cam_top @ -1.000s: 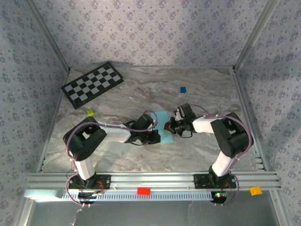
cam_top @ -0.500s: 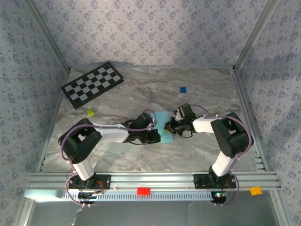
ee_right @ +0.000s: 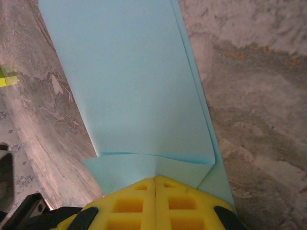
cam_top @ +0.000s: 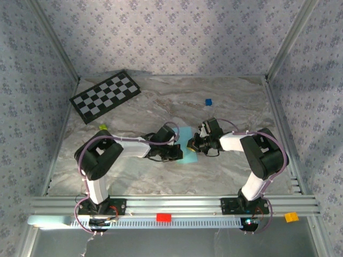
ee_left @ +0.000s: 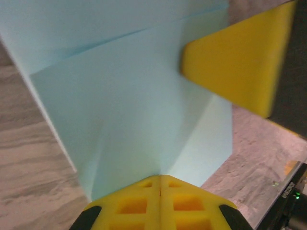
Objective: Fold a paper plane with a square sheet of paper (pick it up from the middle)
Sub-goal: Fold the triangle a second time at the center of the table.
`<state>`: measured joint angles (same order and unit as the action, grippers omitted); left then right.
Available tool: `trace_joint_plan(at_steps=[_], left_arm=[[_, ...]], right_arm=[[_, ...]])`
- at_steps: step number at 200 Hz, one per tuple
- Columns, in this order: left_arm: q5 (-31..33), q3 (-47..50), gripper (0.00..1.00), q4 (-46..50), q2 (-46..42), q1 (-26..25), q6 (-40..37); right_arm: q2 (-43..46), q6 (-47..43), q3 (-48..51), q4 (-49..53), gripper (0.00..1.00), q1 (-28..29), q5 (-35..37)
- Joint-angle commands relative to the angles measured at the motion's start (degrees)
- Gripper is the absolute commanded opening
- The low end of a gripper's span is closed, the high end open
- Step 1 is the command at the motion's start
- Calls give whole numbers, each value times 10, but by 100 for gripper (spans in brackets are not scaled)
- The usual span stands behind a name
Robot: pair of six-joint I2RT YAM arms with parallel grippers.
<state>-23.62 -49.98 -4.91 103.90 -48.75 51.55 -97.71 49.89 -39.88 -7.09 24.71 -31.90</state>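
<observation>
The square sheet of paper (cam_top: pixel 185 143) is light sky-blue and lies partly folded in the middle of the marble table. In the left wrist view the paper (ee_left: pixel 129 96) shows layered folds, with creases running toward my left gripper (ee_left: pixel 159 178). That gripper is shut, its yellow tips pressed on the sheet's near edge. My right gripper (ee_right: pixel 155 179) is shut too, its tips resting on the paper (ee_right: pixel 134 81) just below a folded flap. From above, the left gripper (cam_top: pixel 174 152) and right gripper (cam_top: pixel 192 144) face each other across the sheet. One of the right gripper's fingers (ee_left: pixel 240 62) shows at the sheet's far edge.
A black-and-white checkerboard (cam_top: pixel 105 96) lies at the back left. A tiny dark-blue cube (cam_top: pixel 208 101) sits behind the paper and a lime cube (cam_top: pixel 103 128) to its left. Red (cam_top: pixel 163 217) and orange (cam_top: pixel 291 217) blocks sit on the front rail.
The left arm's elbow has swung slightly out and back while its gripper stays at the paper's left side. The right arm and the paper have not visibly moved.
</observation>
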Motion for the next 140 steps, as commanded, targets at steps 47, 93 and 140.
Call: trace_joint_plan(at_steps=[47,93,140], left_arm=[[20,34,0,39,13,-16,-12],[38,23,0,69,9,-20,-26],[46,24,0,72,6,-20,-25]], right_arm=[[41,-28,-7,47,5,-3,21],[59,-43,-12,48,6,27,-3],[12,-37,15,37,4,56,14]])
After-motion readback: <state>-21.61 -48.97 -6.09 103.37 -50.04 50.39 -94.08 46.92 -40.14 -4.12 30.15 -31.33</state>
